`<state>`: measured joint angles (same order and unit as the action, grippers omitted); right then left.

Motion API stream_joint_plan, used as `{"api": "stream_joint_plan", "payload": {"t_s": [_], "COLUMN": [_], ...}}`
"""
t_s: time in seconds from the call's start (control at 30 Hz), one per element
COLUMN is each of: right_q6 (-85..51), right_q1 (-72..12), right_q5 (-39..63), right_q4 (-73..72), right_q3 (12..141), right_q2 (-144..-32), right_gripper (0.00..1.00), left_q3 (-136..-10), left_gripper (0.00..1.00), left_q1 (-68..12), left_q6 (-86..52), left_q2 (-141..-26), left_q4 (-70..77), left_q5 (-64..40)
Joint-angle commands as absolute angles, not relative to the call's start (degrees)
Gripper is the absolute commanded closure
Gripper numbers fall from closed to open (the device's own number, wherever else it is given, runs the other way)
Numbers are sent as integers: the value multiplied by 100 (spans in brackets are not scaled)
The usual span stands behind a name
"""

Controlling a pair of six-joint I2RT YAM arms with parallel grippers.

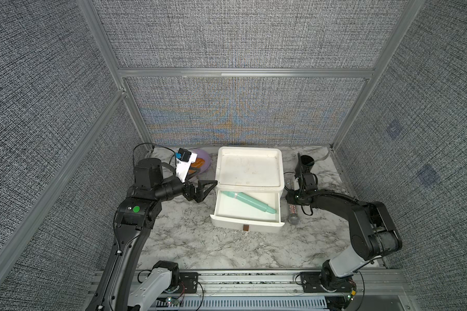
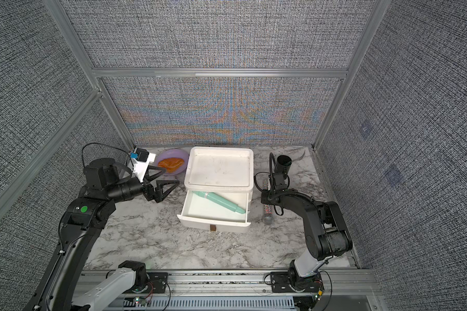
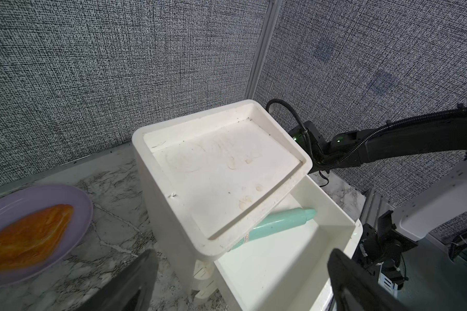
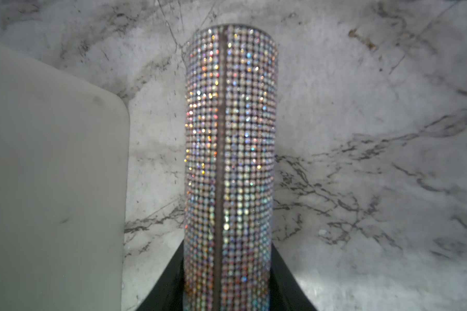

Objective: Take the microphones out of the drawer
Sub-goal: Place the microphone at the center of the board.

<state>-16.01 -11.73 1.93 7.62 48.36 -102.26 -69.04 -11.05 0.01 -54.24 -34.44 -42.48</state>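
Observation:
The microphone (image 1: 294, 218) has a rhinestone handle and a grey mesh head. It lies low over the marble just right of the white drawer (image 1: 245, 224), outside it. My right gripper (image 4: 228, 282) is shut on the microphone's glittering handle (image 4: 229, 140), with a black finger on each side. In both top views the right arm hides the middle of the microphone (image 2: 267, 219). The drawer (image 2: 213, 224) stands pulled open. My left gripper (image 1: 204, 188) hangs open and empty left of the cabinet, its fingers (image 3: 124, 282) spread wide.
A teal cylinder-shaped thing (image 1: 253, 200) lies diagonally in the open drawer (image 3: 337, 223). A purple plate (image 2: 161, 159) with orange food sits at the back left. A black cup (image 1: 306, 163) stands at the back right. The cabinet's side (image 4: 52, 175) is close beside the microphone.

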Motion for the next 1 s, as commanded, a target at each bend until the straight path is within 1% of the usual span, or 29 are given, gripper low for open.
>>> {"api": "stream_joint_plan", "payload": {"t_s": [0.0, 0.13, 0.23, 0.3, 0.37, 0.73, 0.97], "right_q6": [-1556, -1538, -1530, -1514, -1488, -1431, -1302], "right_q1": [-1235, -1258, -1259, -1263, -1283, -1327, -1336], "right_q5": [45, 120, 190, 241, 230, 228, 272], "right_q4": [957, 1046, 1078, 1111, 1159, 1307, 1440], "right_q3": [5017, 5085, 5115, 5174, 5240, 5388, 5576], "right_q2": [-10342, -10398, -10394, -10422, -10443, -10532, -10306], "right_gripper": [86, 83, 74, 65, 60, 59, 56], "left_q3": [-6891, -6908, -6899, -6900, -6895, -6838, -6837], "left_gripper": [0, 0, 0, 0, 0, 0, 0], "left_q1": [-1099, -1102, -1098, -1098, -1100, -1094, -1092], "left_q6": [70, 97, 107, 97, 94, 52, 62], "left_q2": [-5386, -5390, -5362, -5351, -5321, -5366, -5352], "left_q4": [-3283, -3313, -3296, -3290, -3285, -3199, -3187], "left_q5": [-4248, -4222, -4215, -4217, -4234, -4276, -4238]}}
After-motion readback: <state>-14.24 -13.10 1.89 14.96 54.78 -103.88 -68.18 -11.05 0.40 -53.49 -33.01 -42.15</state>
